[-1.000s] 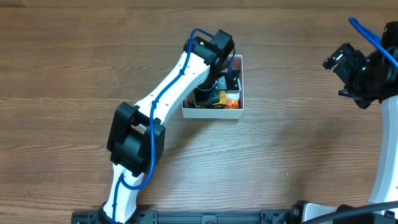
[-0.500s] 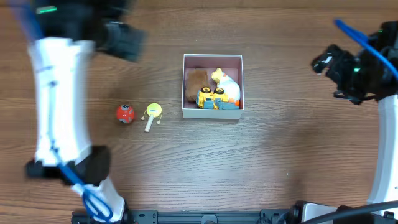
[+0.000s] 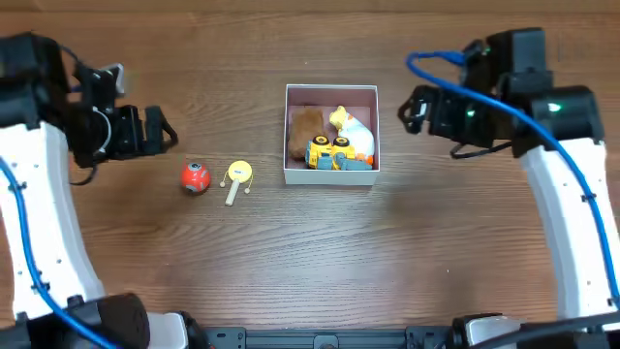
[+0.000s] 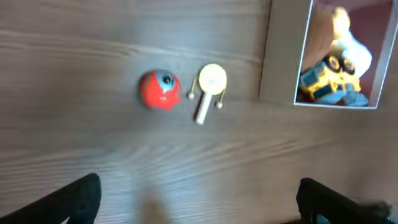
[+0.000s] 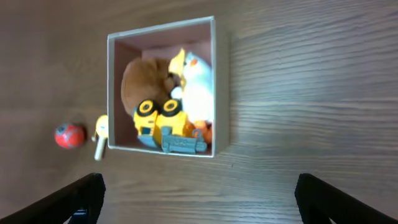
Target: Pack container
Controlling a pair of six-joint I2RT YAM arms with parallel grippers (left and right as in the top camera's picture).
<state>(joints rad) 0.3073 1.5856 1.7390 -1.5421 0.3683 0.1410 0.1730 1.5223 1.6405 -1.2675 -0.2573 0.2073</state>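
The container, a white-walled square box with a pink inside, sits at the table's middle. It holds a brown plush, a white and yellow duck and a yellow and blue truck. The container also shows in the left wrist view and the right wrist view. A red ball and a yellow drum rattle lie on the table to its left. My left gripper is open and empty, left of the ball. My right gripper is open and empty, right of the container.
The table is dark brown wood. The ball and rattle lie close together, a short gap from the container's left wall. The arm bases stand at the front edge.
My left arm has left the container and swung far to the left, uncovering the ball and rattle. My right arm has moved left, closer to the container.
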